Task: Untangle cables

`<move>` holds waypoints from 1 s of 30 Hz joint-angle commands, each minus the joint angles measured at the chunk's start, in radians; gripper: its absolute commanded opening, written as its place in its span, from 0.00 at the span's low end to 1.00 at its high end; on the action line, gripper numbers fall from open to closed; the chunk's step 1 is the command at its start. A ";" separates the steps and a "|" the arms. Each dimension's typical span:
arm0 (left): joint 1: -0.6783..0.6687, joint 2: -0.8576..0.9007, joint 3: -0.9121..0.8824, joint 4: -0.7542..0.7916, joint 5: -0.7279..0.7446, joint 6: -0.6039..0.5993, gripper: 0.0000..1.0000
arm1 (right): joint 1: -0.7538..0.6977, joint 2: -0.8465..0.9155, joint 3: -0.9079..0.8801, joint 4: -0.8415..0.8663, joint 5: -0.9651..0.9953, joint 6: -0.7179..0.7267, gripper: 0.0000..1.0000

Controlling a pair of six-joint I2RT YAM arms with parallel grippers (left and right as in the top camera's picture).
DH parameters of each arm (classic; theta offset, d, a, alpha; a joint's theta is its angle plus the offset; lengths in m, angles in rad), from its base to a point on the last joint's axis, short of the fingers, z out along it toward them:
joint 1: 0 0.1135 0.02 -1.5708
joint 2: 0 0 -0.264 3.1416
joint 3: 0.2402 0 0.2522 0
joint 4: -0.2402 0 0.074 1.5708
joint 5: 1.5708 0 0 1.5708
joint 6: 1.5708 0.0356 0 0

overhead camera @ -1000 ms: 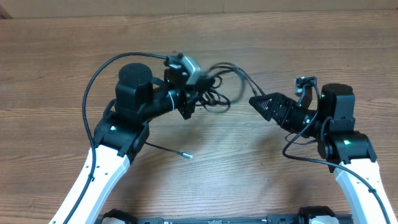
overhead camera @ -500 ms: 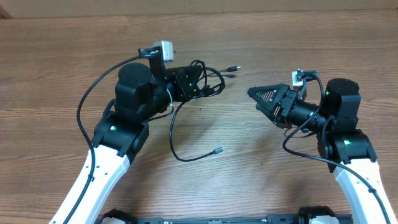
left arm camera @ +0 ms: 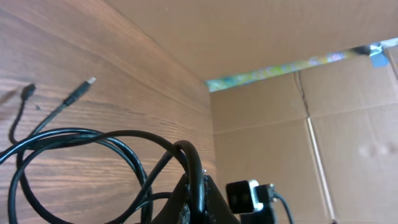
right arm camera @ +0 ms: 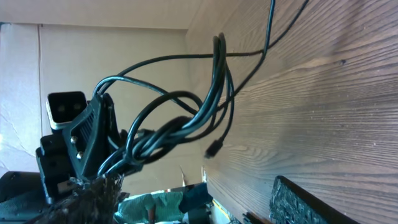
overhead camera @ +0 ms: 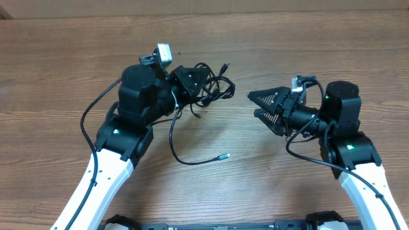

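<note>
The cables (overhead camera: 211, 86) are thin black cords looped in a tangle at the table's upper middle. My left gripper (overhead camera: 195, 82) is shut on the bundle and holds it above the wood; the loops show close up in the left wrist view (left arm camera: 124, 149). One strand hangs down to a plug end (overhead camera: 222, 156) on the table. Another plug (overhead camera: 225, 65) sticks out at the top. My right gripper (overhead camera: 254, 105) is open and empty, just right of the tangle. The tangle also shows in the right wrist view (right arm camera: 180, 118).
The wooden table (overhead camera: 287, 38) stretches all round. Cardboard walls (left arm camera: 280, 37) stand behind it. Thick black arm cables (overhead camera: 89, 112) loop beside the left arm and under the right arm (overhead camera: 300, 150).
My left gripper has turned and shifted with the tangle; the hanging strand swung from lower left toward the middle. My right gripper opened and moved left toward the tangle.
</note>
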 commanded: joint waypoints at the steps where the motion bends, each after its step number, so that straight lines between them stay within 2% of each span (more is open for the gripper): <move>1: -0.008 -0.013 0.021 0.014 0.056 -0.080 0.04 | 0.018 0.001 0.019 0.014 0.053 0.033 0.75; 8: -0.009 -0.013 0.021 0.016 0.092 -0.228 0.04 | 0.019 0.001 0.019 0.049 0.057 0.068 0.73; 12: -0.009 -0.013 0.021 0.016 0.090 -0.263 0.04 | 0.026 0.001 0.019 0.047 0.045 0.065 0.64; 21: -0.009 -0.013 0.021 0.023 0.066 -0.322 0.04 | 0.134 0.001 0.019 0.047 0.065 -0.182 0.65; 23: -0.009 -0.013 0.021 0.023 0.066 -0.359 0.04 | 0.150 0.001 0.019 0.047 0.074 -0.234 0.68; 30: -0.008 -0.013 0.021 0.023 0.039 -0.534 0.04 | 0.216 0.001 0.019 0.048 0.088 -0.439 0.68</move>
